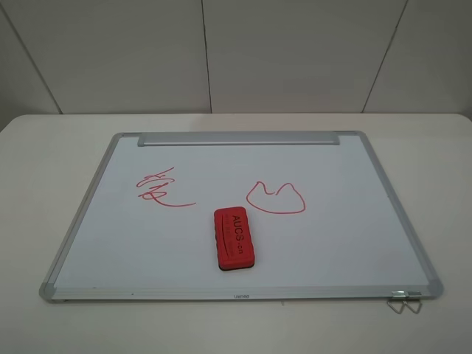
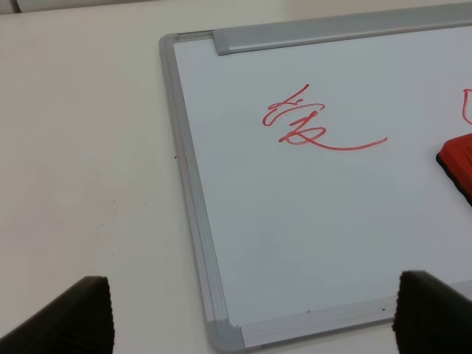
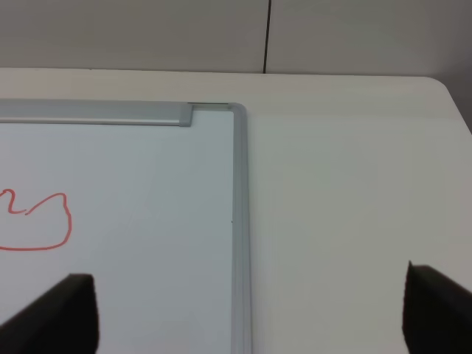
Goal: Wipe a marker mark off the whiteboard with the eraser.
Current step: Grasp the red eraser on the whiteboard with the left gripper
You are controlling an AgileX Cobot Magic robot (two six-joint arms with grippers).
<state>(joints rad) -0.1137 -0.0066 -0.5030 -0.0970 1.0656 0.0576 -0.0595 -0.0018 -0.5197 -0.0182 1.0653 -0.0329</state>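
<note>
Fingers [image 2: 63,317] of the left gripper [image 2: 249,318] are black and stand wide apart. The right gripper [image 3: 245,313] has its black fingers [image 3: 55,313] spread wide too (both hold nothing). Under the left gripper lies a grey corner cap [image 2: 225,335] of the big white whiteboard with the silver metal frame [image 1: 332,243]. The right gripper hangs over the board's right edge, part over the board and part over the white table [image 1: 44,169]. The whiteboard lies flat on the table. The thin red scribbly marker mark with a long curved tail [image 1: 158,186] sits on the left half of the board, toward the far side. The small red block eraser with black letters on top [image 1: 236,236] lies flat on the board near the middle, just beside the end of the tail and not touching it. Right of the mark is a closed red outline with two humps [image 1: 276,198]. A long silver tray strip [image 1: 238,139] runs along the far edge. A small wire clip [image 1: 402,301] sticks out at the near right corner.
</note>
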